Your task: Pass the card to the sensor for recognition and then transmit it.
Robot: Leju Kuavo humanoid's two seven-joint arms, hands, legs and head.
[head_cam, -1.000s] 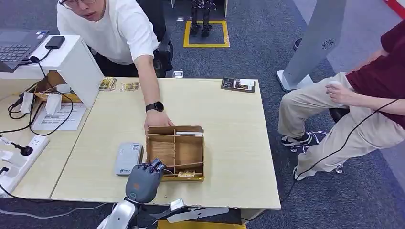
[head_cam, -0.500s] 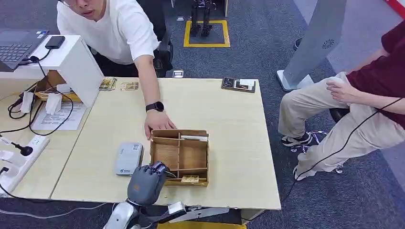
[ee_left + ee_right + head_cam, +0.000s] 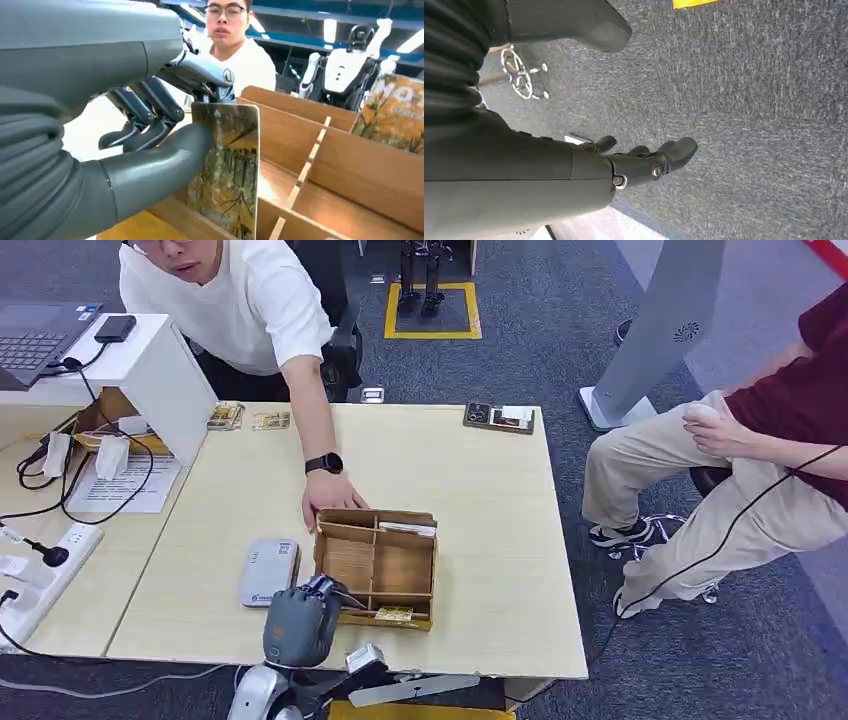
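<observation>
A partitioned wooden box (image 3: 424,570) stands near the table's front edge. My left hand (image 3: 300,623) is at its near left corner. In the left wrist view the thumb (image 3: 165,160) and the dark fingers (image 3: 150,117) pinch a card (image 3: 227,170) printed with autumn trees, upright in a box compartment (image 3: 320,200). Another card (image 3: 392,117) leans at the box's far side. The grey-white card sensor (image 3: 268,571) lies flat just left of the box. My right hand (image 3: 644,160) hangs over the carpet with loose fingers, holding nothing.
A person in white leans over the table, one hand (image 3: 330,510) on the box's far left corner. A seated person (image 3: 740,470) is at the right. A power strip (image 3: 40,570), cables and a white stand (image 3: 160,380) are at the left; a phone is at the far edge.
The person has pushed the box a little to the right and turned it slightly askew. My left hand has stayed at its near left corner, shifting slightly with it.
</observation>
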